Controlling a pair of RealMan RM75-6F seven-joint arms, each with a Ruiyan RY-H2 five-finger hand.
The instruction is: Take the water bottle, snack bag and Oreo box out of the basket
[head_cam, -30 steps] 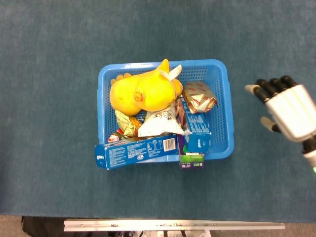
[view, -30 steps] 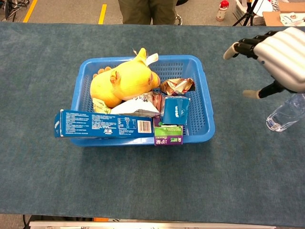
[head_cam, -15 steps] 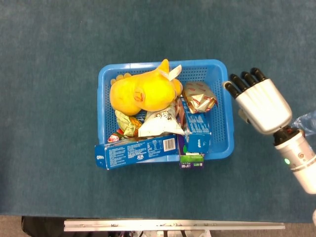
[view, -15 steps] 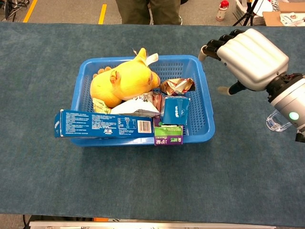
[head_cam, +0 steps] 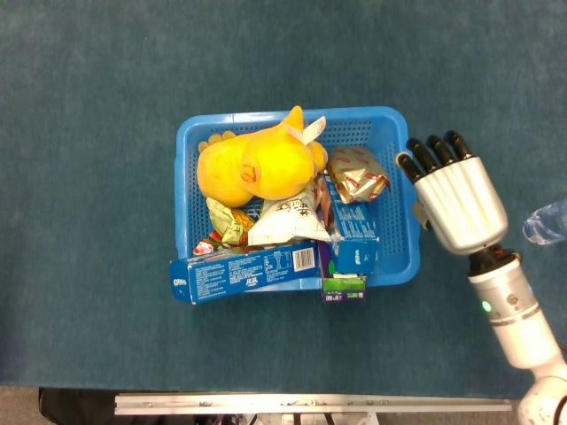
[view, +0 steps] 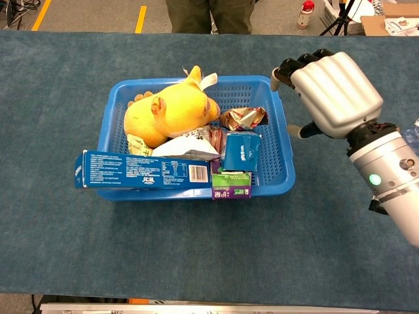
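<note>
The blue basket (head_cam: 184,159) sits on the teal-covered desk (head_cam: 89,106), and every place here is given from it. The Oreo box (head_cam: 245,274) lies across the basket's near rim, long axis running left to right, its left end jutting out past the near-left corner. The snack bag (head_cam: 283,221), white and crumpled, lies inside just behind the box, against the yellow plush toy (head_cam: 259,166) that fills the far-left part. A foil snack packet (head_cam: 356,174) rests in the far-right part, with a smaller blue box (head_cam: 353,235) in front of it and a purple-and-green carton (head_cam: 343,289) at the near rim. The water bottle (head_cam: 547,223) is already outside, lying on the desk well to the right of the basket, only partly in frame. The right robot hand (head_cam: 456,199) hovers just outside the right wall, back upward, fingers (head_cam: 429,152) spread and pointing away, holding nothing. The left robot hand is out of sight.
</note>
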